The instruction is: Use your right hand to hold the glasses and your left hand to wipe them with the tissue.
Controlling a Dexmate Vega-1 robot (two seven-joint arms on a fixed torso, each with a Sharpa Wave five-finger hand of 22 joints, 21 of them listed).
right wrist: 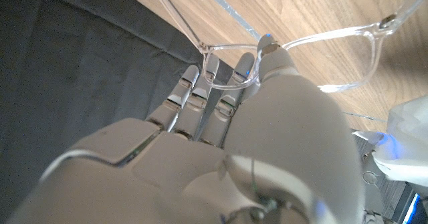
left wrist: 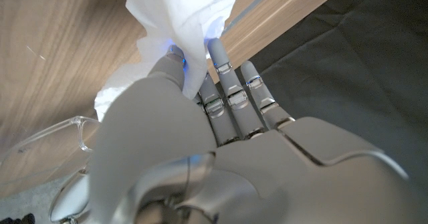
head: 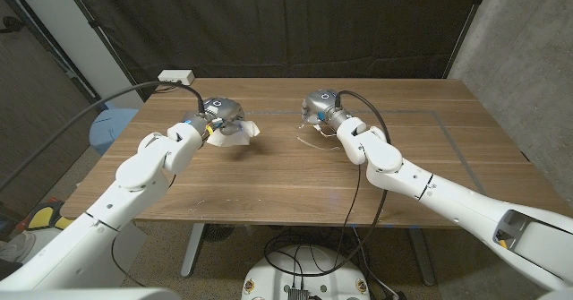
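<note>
Two hands are over the wooden table [head: 295, 179], both raised near mid-depth, well apart from each other.

Left hand [head: 215, 121]: sits at about 10 o'clock from table centre. It holds the tissue [head: 242, 132]; in the left wrist view the tissue [left wrist: 184, 30] is pinched between the thumb and the fingers [left wrist: 231, 90], with white folds bunched up past the fingertips. In the head view the tissue hangs from the hand on the side toward the other hand, just above the wood. Its lower edge is clear of the table.

Right hand [head: 324, 110]: sits at about 12 o'clock from table centre. It holds the glasses [head: 315, 135], clear-framed. In the right wrist view the frame [right wrist: 294, 47] runs across the fingertips, with the thumb over it and the fingers [right wrist: 200, 93] behind, so the grip is at the frame's front near one lens rim. One temple arm [right wrist: 180, 17] reaches away over the wood. In the head view the glasses show as thin pale lines just below the hand, at about 6 o'clock from it; whether they touch the table cannot be told.

Glasses also appear in the left wrist view [left wrist: 60, 134], beyond the tissue and apart from it.

Far edge, at about 11 o'clock: white box [head: 176, 76] with a cable, on the table's corner. Dark curtain [head: 286, 22] behind the table.
</note>
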